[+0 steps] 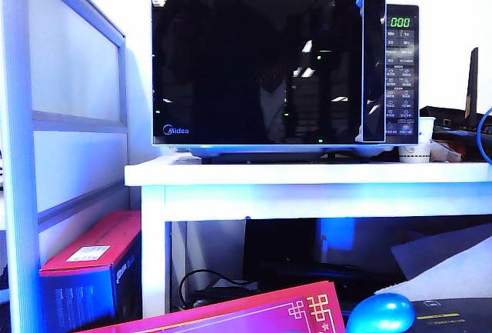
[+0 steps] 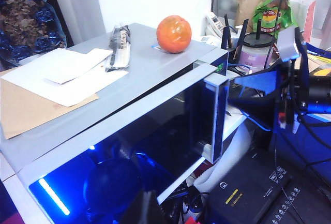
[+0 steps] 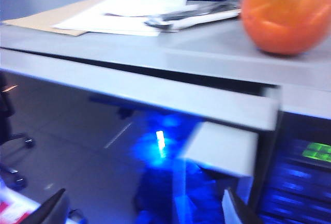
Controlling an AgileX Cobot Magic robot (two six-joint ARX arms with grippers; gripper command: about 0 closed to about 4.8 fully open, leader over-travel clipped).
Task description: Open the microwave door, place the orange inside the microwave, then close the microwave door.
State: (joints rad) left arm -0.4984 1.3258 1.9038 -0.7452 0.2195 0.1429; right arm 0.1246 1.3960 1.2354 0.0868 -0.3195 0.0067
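The microwave (image 1: 284, 71) sits on a white table (image 1: 307, 173) with its door (image 2: 155, 131) shut or very nearly so, so the step in hand is judged to be the opening. To do it well, the right arm should bring its jaws around the tall handle bar (image 1: 373, 66) at the door's right edge, close firmly on it, and pull outward along the arc of the hinge on the far side, rather than straight back, so the box is not dragged along the table.

The right gripper (image 3: 142, 208) hangs high in front of the microwave's upper right corner, near the handle. Its two dark fingertips (image 3: 51, 206) stand wide apart with nothing between them. The left gripper is shut on nothing; its camera looks down across the microwave's top from the door's hinge side.

The orange (image 2: 174, 33) rests on the microwave's grey top, towards the button-panel end, untouched.
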